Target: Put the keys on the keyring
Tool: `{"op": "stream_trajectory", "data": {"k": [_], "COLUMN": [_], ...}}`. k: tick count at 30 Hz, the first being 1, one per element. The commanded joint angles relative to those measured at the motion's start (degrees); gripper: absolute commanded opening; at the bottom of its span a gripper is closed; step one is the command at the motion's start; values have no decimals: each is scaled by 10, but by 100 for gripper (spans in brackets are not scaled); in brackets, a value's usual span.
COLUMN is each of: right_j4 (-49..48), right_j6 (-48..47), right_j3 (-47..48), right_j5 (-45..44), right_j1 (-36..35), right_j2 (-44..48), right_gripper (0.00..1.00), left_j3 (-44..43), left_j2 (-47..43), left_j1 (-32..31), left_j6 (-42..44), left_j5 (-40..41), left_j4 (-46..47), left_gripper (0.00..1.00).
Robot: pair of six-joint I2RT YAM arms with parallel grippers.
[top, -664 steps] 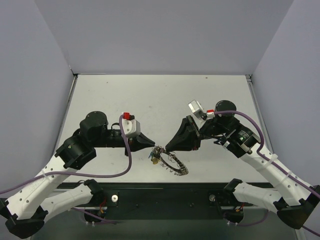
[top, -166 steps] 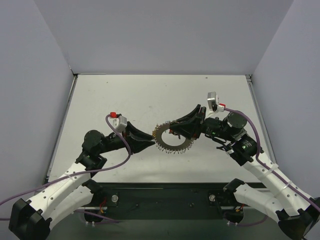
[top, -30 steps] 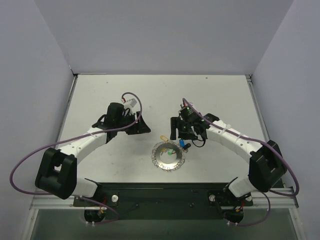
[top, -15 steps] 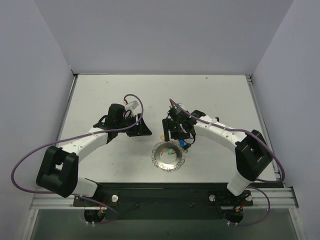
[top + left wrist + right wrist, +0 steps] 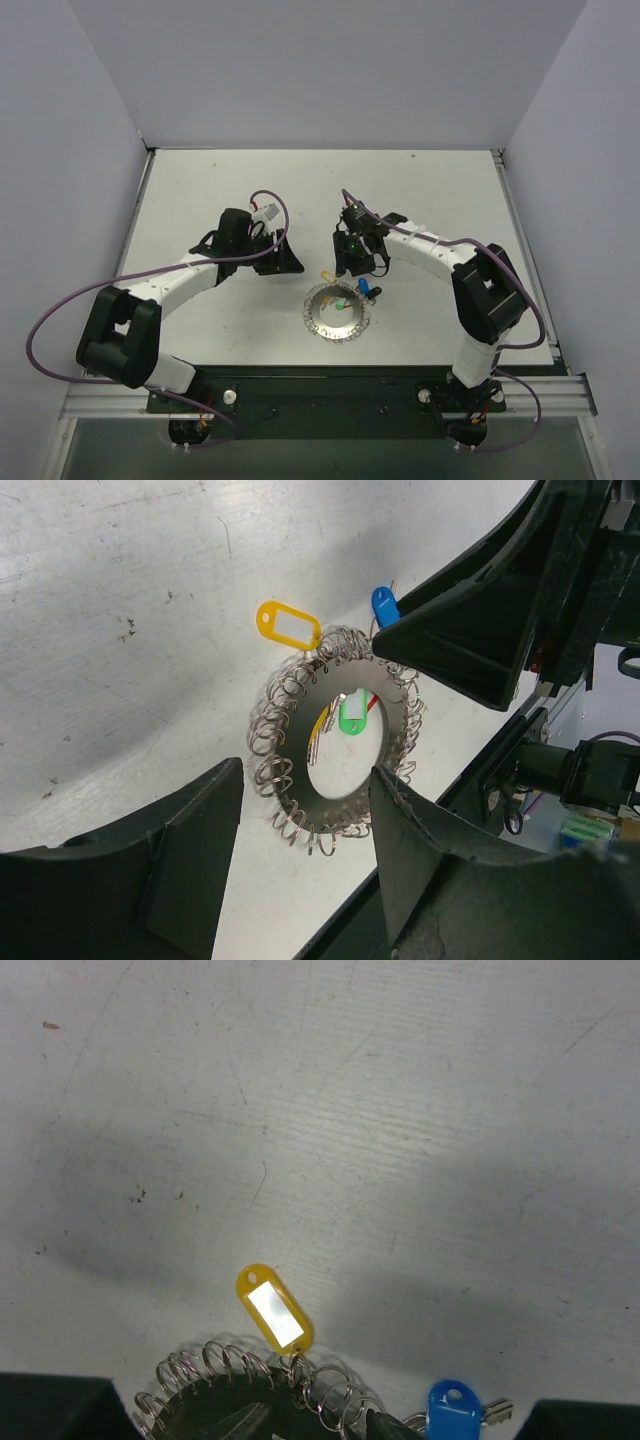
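Observation:
The keyring (image 5: 322, 324), a flat silvery ring edged with wire loops, lies on the white table. In the left wrist view the keyring (image 5: 398, 725) has a yellow key tag (image 5: 289, 625) and a blue one (image 5: 385, 604) at its far rim and a green one (image 5: 352, 715) in its hole. My left gripper (image 5: 305, 772) hovers open and empty, short of the ring. My right gripper (image 5: 352, 268) is low over the far rim. Its two dark tips (image 5: 315, 1428) peek in on either side of the rim loops, beside the yellow tag (image 5: 275, 1310) and the blue key (image 5: 455, 1408).
The table's near edge carries a black rail (image 5: 330, 392) with both arm bases. Grey walls close in the left, right and back sides. Purple cables (image 5: 60, 330) loop off the arms. My left gripper (image 5: 280, 258) sits up and left of the ring.
My right wrist has swung left and down onto the ring's far rim. The left arm has barely shifted. Ring and keys lie where they were.

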State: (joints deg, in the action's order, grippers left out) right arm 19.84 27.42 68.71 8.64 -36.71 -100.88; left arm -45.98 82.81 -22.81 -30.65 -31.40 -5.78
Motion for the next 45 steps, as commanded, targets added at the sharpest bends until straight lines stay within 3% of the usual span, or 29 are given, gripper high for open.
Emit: {"op": "stream_trajectory", "data": {"k": [1,27,45], "right_j4": [-12,-16,35], "right_j6": [-9,-73,-11], "right_j3": [23,42,9], "right_j5": [44,68,-38], "right_j1": [-1,-68,-61], "right_j2": [-4,-26,10], "right_gripper": [41,42,43], "left_j3": [-9,15,36], "left_j2": [3,4,-2], "left_j1": [1,15,30], "left_j6": [13,5,-5], "left_j5": [-12,-31,-56], "left_j4": [17,16,33], "left_gripper": [63,61,61]}}
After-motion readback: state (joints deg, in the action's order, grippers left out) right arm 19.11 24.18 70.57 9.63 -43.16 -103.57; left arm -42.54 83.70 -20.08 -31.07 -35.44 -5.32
